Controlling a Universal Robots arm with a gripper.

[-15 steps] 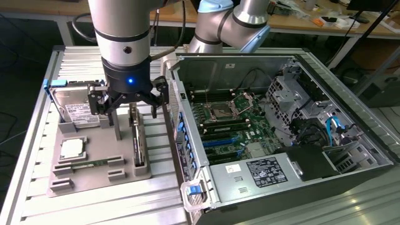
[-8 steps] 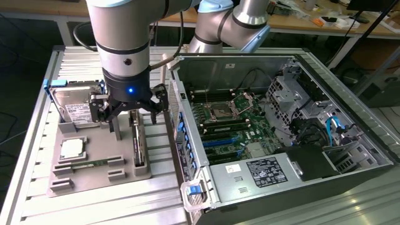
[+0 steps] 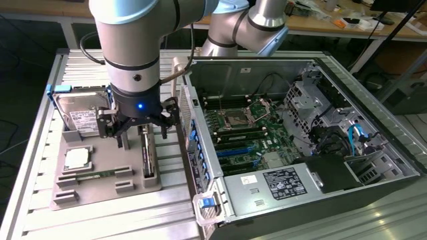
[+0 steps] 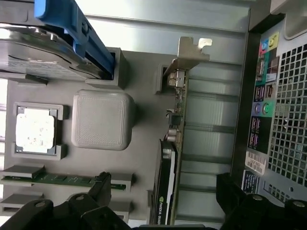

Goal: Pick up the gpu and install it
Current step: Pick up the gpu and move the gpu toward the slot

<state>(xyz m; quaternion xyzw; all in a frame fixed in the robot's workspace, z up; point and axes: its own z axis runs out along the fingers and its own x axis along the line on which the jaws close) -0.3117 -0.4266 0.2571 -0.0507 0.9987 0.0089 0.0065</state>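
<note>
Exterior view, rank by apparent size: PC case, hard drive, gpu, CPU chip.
1. PC case
2. hard drive
3. gpu and CPU chip: too close to rank. The gpu stands edge-on, showing a long thin strip, and the chip shows a small square.
</note>
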